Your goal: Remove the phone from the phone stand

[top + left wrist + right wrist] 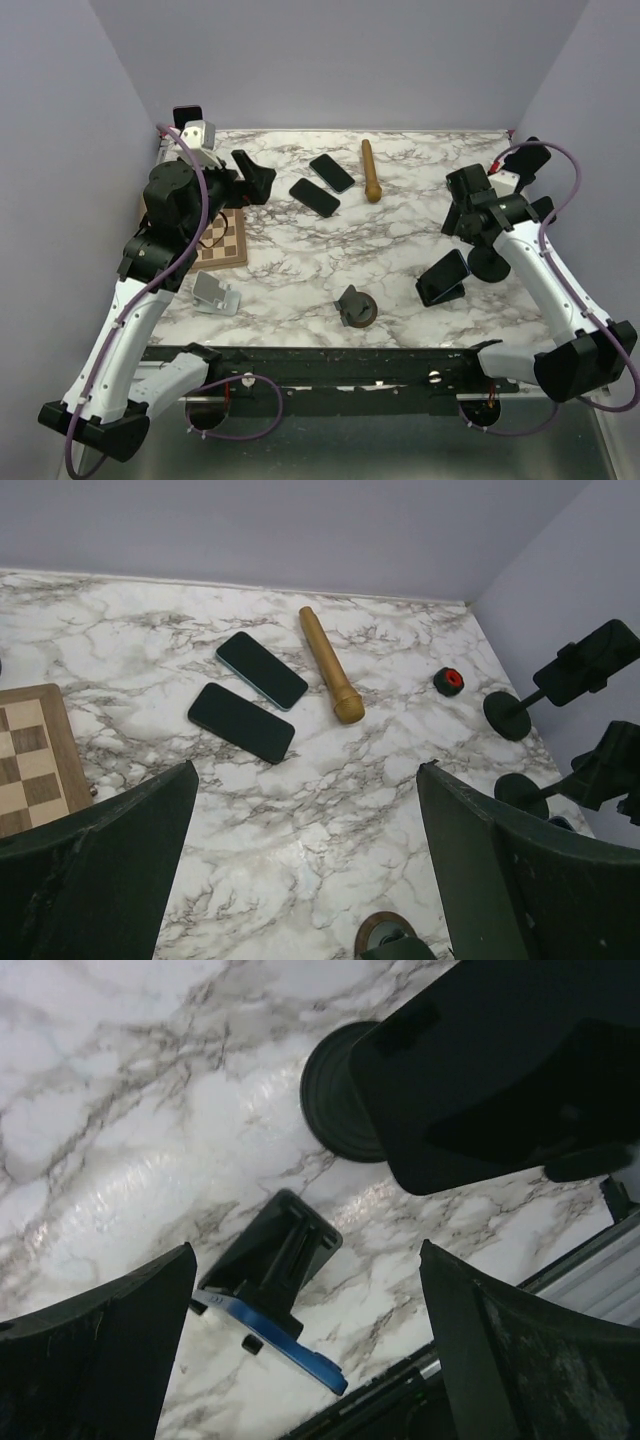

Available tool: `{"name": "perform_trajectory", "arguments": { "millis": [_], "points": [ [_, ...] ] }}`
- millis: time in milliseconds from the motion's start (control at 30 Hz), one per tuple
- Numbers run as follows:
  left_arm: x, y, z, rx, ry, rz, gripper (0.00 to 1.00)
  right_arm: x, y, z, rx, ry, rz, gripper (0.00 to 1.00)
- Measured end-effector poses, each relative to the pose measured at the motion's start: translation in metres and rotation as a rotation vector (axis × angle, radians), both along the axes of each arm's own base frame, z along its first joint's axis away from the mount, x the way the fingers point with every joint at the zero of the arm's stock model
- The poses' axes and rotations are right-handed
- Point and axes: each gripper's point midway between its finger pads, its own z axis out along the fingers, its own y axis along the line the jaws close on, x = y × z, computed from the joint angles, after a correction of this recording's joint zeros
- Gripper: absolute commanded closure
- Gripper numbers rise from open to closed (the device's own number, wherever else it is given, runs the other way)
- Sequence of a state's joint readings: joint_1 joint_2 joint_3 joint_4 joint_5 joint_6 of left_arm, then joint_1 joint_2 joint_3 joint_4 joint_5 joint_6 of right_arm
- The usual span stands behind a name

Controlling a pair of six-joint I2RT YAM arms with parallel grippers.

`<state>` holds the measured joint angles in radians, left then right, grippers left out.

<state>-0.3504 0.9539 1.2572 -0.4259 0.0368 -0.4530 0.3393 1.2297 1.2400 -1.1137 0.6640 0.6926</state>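
- The left tool [307, 780] is hovering well left of the wooden rod [371, 170], its jaws standing wide apart and gripping nothing.
- A chessboard [222, 240] is lying flat further left of the rod and nearer the arm bases. A silver stand [215, 294] is sitting nearer to them still.
- The nearer flat phone [314, 197] and the farther flat phone [332, 173] are lying face up on the marble desk [300, 260] just left of the rod, side by side and not touching.
- The rod itself is lying flat toward the back of the desk.
- A round brown-based stand [356, 308] is sitting well in front of the rod, close to the desk's near edge.
- The phone [443, 272] is leaning in the phone stand [280, 1255], to the right of the rod and nearer the arm bases.
- The right tool [307, 1255] is hanging above that stand, further right of the rod. It is released and its fingers are clear of the phone.
- A black round-based holder [488, 262] is standing just beside the phone stand, on the side away from the rod.
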Motion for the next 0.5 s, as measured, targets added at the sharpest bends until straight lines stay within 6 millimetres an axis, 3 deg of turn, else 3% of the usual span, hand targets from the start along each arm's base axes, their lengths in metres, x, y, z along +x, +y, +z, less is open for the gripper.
{"name": "perform_trajectory", "arguments": {
  "millis": [200,500],
  "points": [
    [-0.006,-0.006,0.002,0.013,-0.021,-0.026,0.01,-0.004,0.025,-0.028,0.132,0.169,0.143,0.0],
    [-0.003,-0.01,0.001,0.012,-0.018,-0.04,0.01,-0.011,0.039,-0.036,0.202,0.217,0.205,0.09]
  ]
}}
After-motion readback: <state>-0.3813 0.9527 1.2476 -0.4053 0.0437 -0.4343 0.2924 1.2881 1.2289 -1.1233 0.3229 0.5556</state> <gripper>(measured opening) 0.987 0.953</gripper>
